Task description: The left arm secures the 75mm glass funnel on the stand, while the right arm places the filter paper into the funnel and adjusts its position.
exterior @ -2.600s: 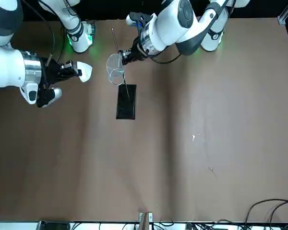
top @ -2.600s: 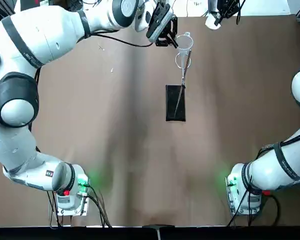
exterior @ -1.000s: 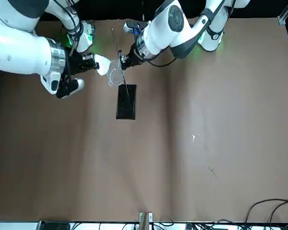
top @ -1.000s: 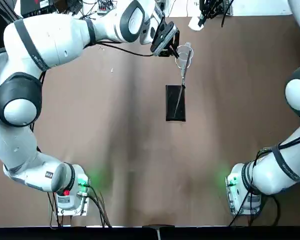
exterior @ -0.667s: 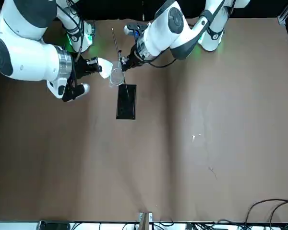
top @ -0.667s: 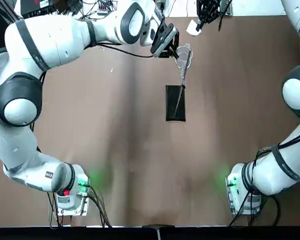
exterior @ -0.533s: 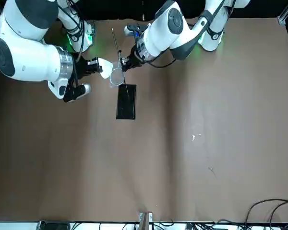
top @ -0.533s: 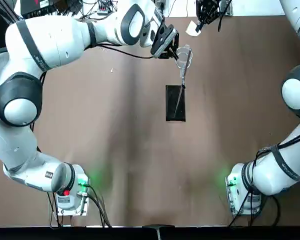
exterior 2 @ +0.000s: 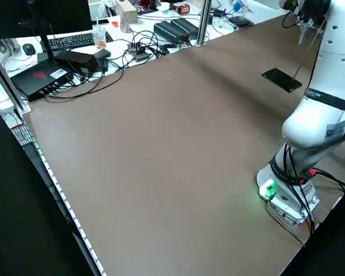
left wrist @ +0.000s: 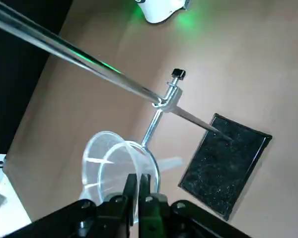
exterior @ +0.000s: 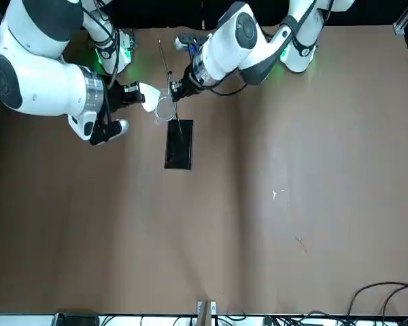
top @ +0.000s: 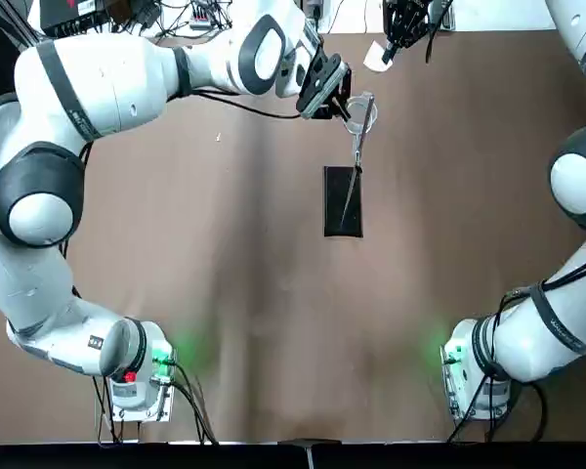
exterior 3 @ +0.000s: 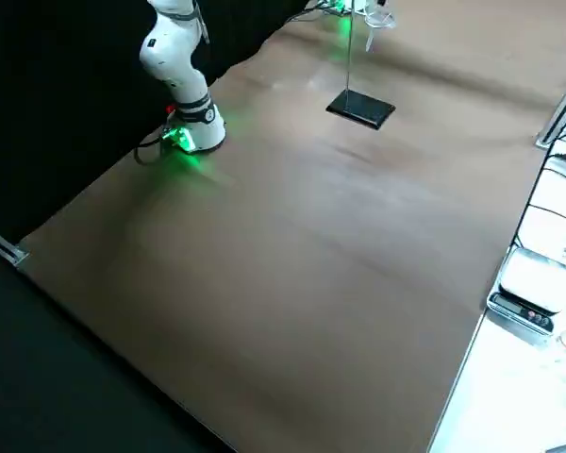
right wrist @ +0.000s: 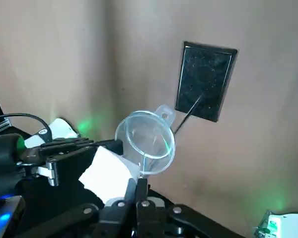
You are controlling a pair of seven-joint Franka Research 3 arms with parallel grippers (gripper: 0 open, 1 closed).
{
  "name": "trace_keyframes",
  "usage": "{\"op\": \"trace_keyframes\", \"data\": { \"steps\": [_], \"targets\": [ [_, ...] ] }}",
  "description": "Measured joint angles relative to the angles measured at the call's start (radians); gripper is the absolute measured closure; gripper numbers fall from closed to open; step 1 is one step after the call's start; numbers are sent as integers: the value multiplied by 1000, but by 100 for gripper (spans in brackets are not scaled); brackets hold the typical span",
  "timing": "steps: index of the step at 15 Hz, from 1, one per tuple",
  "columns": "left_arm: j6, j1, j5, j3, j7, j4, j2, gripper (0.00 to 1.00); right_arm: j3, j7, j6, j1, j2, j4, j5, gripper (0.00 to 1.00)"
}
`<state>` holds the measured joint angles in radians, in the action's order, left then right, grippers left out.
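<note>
The stand's black base (top: 343,200) lies mid-table, and its thin rod rises to a ring. The clear glass funnel (top: 359,113) sits at that ring. My left gripper (top: 336,99) is shut on the funnel's rim, as the left wrist view shows: its fingertips (left wrist: 132,184) pinch the glass wall of the funnel (left wrist: 114,161). My right gripper (exterior: 136,96) is shut on the white filter paper (exterior: 149,97), held just beside the funnel (exterior: 164,109). In the right wrist view the filter paper (right wrist: 108,173) hangs close to the funnel's mouth (right wrist: 145,141), apart from it.
Cables, a keyboard and electronics (exterior 2: 75,54) crowd the table's far edge. A white device (exterior 3: 525,283) lies off the table's side. Small scraps (exterior: 275,195) lie on the brown tabletop. Both arm bases (top: 137,376) stand at the near edge.
My right gripper has carried the filter paper in from the side until it is next to the funnel. My left gripper has lowered and steadied the funnel at the ring.
</note>
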<state>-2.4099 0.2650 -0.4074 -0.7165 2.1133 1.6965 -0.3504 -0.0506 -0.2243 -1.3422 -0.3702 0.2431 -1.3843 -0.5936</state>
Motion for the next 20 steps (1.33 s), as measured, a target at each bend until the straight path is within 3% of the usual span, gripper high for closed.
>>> {"op": "trace_keyframes", "data": {
  "steps": [6, 16, 20],
  "targets": [
    [-24, 4, 3, 0, 0, 14, -6, 87, 0, 0, 0, 0, 7, -4, 8, 99],
    [-21, -6, 4, 4, 0, 15, -6, 0, 0, 0, -1, -11, 40, -13, 26, 99],
    [14, -46, 4, 7, -44, 15, -6, 0, 0, 0, -2, -39, 58, -25, 29, 99]
  ]
}}
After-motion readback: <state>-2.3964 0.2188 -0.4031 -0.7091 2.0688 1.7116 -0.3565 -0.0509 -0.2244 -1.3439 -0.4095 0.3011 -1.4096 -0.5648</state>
